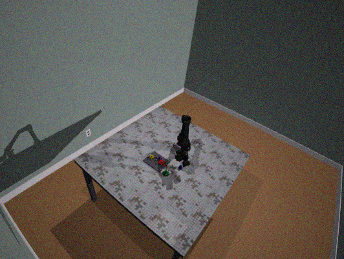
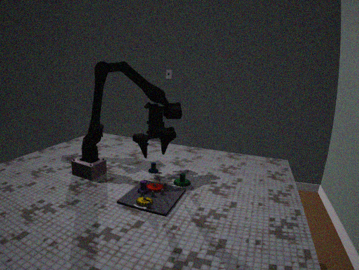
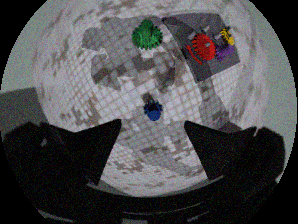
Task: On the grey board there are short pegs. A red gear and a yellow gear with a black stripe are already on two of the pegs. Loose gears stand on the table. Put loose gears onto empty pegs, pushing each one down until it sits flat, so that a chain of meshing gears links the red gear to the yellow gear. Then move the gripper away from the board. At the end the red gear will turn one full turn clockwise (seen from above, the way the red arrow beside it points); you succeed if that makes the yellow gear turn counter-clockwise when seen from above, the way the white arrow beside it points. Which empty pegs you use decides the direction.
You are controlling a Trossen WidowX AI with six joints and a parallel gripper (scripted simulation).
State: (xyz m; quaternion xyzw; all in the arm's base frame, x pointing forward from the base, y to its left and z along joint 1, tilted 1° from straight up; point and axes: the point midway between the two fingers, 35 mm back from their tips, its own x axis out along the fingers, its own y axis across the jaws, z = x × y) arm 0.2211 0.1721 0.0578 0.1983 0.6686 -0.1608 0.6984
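Note:
The grey board (image 1: 155, 166) (image 2: 169, 202) (image 3: 215, 71) carries the red gear (image 1: 162, 162) (image 2: 155, 186) (image 3: 204, 47) and the yellow gear (image 1: 151, 157) (image 2: 144, 201) (image 3: 227, 36). A purple gear (image 2: 144, 186) (image 3: 224, 53) with an upright knob is on the board beside them; its exact meshing and seating are too small to tell. A green gear (image 1: 165, 173) (image 2: 182, 182) (image 3: 147, 36) stands on the table just off the board. A small blue gear (image 1: 180, 167) (image 2: 153, 169) (image 3: 153, 111) stands farther off. My gripper (image 2: 154, 155) (image 3: 153, 121) is open and empty, above the blue gear.
The table (image 1: 194, 201) (image 2: 236, 202) has a mottled tile top. The arm's base (image 2: 89, 169) stands left of the board in the exterior view. Short pegs show on the board near the red gear. The arm's shadow falls across the table around the green gear.

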